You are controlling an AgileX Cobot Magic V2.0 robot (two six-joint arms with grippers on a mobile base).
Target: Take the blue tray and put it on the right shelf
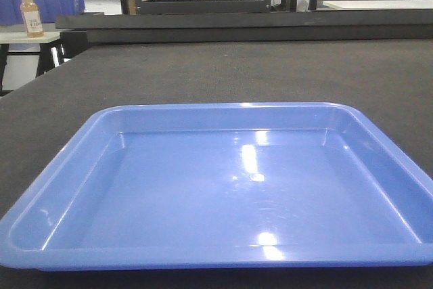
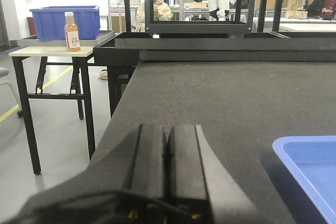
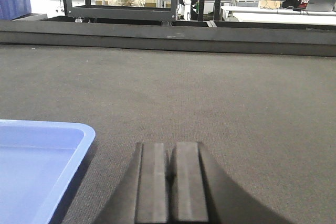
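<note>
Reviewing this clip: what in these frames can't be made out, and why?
Right shelf: in no view, so the destination cannot be located.
Blue tray: the front view's right edge cuts its rim; each wrist view catches one corner only.
Bottle label: too small to read in the left wrist view.
Left pincer and right pincer: only shut fingers show; the frame bottom cuts the rest.
</note>
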